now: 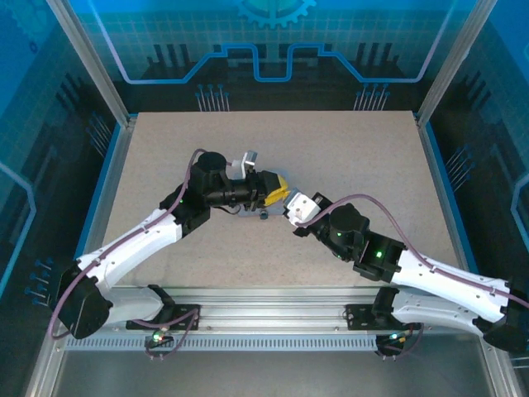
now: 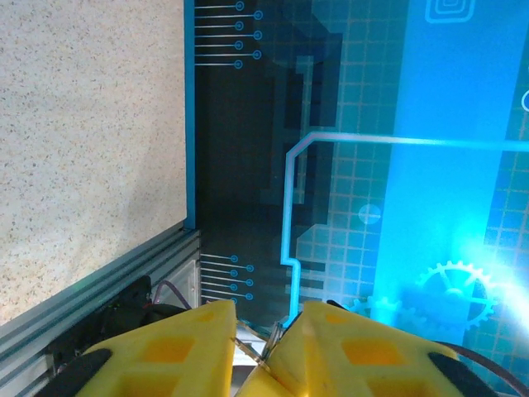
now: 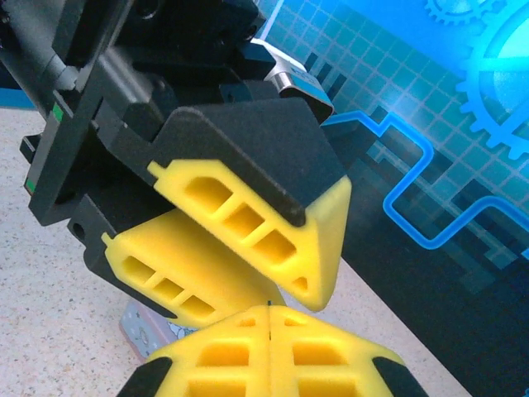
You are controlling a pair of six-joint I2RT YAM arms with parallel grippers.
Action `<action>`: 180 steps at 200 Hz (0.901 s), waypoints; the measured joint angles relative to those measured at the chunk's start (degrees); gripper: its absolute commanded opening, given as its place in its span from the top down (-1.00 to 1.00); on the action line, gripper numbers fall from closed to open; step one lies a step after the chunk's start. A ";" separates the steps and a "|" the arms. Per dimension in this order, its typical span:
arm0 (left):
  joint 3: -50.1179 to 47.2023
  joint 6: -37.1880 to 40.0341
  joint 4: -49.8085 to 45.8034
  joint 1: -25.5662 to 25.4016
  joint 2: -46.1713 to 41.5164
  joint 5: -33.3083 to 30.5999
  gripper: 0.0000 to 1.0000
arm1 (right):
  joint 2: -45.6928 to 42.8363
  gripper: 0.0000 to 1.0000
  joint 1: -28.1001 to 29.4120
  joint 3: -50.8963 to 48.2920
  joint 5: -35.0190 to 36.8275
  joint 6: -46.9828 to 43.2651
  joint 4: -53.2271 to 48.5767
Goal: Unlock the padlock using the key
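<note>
Near the middle of the table [image 1: 347, 149], the left gripper [image 2: 266, 324] stands at 10 o'clock of the right gripper [image 3: 270, 324], with their tips almost meeting. The left jaws are nearly together around a thin grey metal piece, seemingly the key [image 2: 250, 346], at 6 o'clock in the left wrist view; I cannot tell whether they pinch it. The right jaws are pressed fully together.

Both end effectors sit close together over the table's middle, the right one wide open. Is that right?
No: the right end effector is shut, yellow fingers pressed together, as the right wrist view shows. It is indeed close to the left end effector over the table's middle.
</note>
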 measured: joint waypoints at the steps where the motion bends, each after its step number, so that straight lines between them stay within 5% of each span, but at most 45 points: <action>1: 0.00 0.02 0.00 -0.02 0.00 0.00 0.53 | 0.02 1.00 0.00 0.00 0.00 -0.04 0.02; 54: 0.00 0.02 -0.04 0.00 0.00 -0.20 1.00 | 0.07 1.00 0.83 0.00 1.31 -1.49 0.61; 79: -0.02 0.22 -0.07 0.00 0.00 -0.17 1.00 | 0.09 1.00 1.05 0.00 1.49 -1.49 0.44; 106: 0.00 1.11 -0.09 0.00 0.00 -0.17 1.00 | 0.04 0.33 1.03 0.00 1.44 -0.66 -0.15; 180: 4.55 16.57 -11.96 0.37 -0.79 -5.68 1.00 | -7.08 -0.10 -8.79 0.83 -5.99 16.85 -11.28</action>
